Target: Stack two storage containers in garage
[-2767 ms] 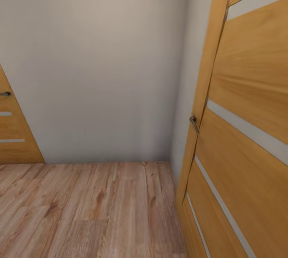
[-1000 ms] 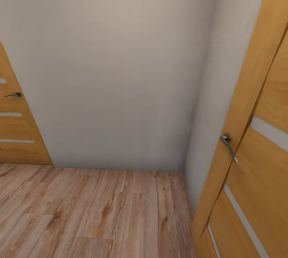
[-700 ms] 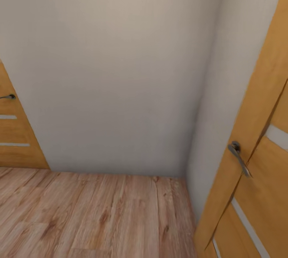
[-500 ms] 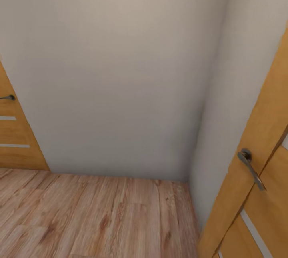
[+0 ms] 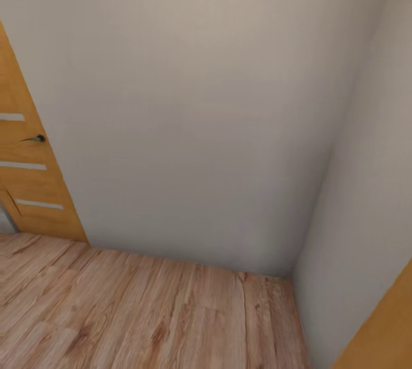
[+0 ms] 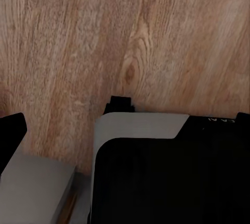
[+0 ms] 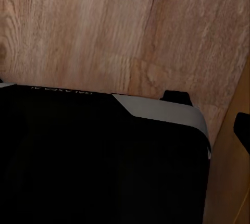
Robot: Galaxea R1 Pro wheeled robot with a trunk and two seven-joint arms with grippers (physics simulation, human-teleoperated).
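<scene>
While head faces pale wall (image 5: 189, 100), wood floor (image 5: 143, 317), door (image 5: 23, 174) at left; finger state unclear

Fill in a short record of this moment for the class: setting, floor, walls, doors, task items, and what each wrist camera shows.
Setting: indoor corner, robot in transit
Floor: light wood plank floor
Walls: plain pale wall ahead, meeting a side wall at a corner
Doors: wooden door with lever handle at the head view's left; orange-wood edge at its lower right
Task items: no containers in these pictures
Left wrist camera: robot's black and grey body above the planks
Right wrist camera: dark body above the planks
</scene>
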